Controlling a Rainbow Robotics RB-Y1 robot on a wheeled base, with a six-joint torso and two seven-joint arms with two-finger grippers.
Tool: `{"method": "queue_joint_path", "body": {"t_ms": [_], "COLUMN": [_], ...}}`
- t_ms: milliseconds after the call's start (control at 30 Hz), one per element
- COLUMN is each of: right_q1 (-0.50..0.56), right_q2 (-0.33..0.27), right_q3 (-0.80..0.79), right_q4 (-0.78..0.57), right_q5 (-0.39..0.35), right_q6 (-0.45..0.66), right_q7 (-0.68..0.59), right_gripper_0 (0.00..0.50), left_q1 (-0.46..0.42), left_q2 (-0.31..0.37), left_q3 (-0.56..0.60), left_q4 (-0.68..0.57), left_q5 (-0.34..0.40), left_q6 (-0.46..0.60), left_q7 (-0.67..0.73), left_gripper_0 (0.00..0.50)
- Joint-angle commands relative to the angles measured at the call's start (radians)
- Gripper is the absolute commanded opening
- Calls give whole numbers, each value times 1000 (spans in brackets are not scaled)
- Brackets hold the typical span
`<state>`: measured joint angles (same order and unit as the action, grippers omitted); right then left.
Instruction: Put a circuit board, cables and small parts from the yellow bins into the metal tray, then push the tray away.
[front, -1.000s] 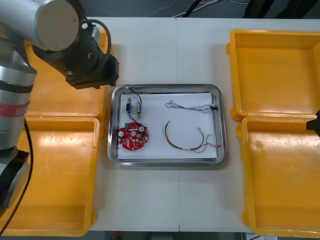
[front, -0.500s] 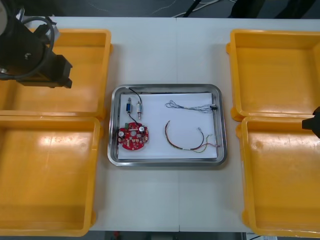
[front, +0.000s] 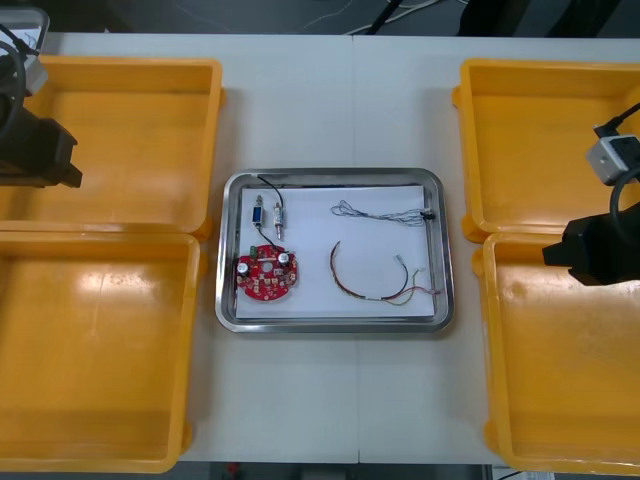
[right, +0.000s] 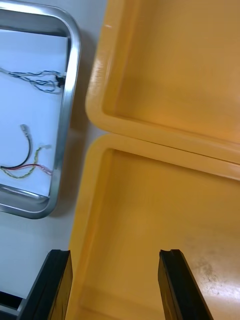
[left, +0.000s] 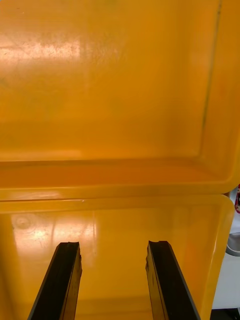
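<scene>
My left fingers (left: 65, 280) stand apart by the seam of the two left yellow bins (front: 100, 234), farther left than half a second ago. My right fingers (right: 172, 285), also apart, have come in over the right yellow bins (front: 500, 240). Between them on the bench (front: 330, 100), the metal tray (front: 330, 325) sits unmoved, with the circuit board (front: 266, 275) near-left and the cables (front: 345, 285) beyond.

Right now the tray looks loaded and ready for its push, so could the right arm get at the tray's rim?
Probably yes. The right gripper hangs open over the yellow bin's tray-side wall, and the metal tray's rim lies just beyond it, with nothing above it blocking the way.
</scene>
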<state>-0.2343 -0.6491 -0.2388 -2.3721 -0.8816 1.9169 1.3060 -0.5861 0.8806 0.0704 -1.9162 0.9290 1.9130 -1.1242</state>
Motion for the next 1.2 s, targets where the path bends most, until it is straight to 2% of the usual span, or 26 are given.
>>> {"method": "queue_joint_path", "body": {"t_ms": [33, 667, 867, 1067, 1200], "right_q1": [-71, -241, -306, -388, -442], "right_q2": [-37, -60, -60, -60, -60], "right_q3": [79, 406, 515, 662, 770], "right_q4": [-30, 16, 50, 77, 96], "right_q5": [-19, -51, -51, -13, 13], "right_q6": [3, 3, 3, 3, -39], "right_q7": [53, 95, 108, 124, 136], "right_gripper_0": [500, 500, 500, 500, 500], "left_q1": [28, 52, 65, 65, 66], "left_q2": [54, 44, 44, 37, 20], "left_q3": [45, 51, 35, 34, 34], "left_q4": [-30, -49, -95, -93, -93], "left_q5": [10, 56, 21, -7, -13], "left_q6": [7, 7, 7, 7, 7], "left_q7": [-92, -105, -98, -109, -111], "left_gripper_0": [384, 385, 384, 386, 384]}}
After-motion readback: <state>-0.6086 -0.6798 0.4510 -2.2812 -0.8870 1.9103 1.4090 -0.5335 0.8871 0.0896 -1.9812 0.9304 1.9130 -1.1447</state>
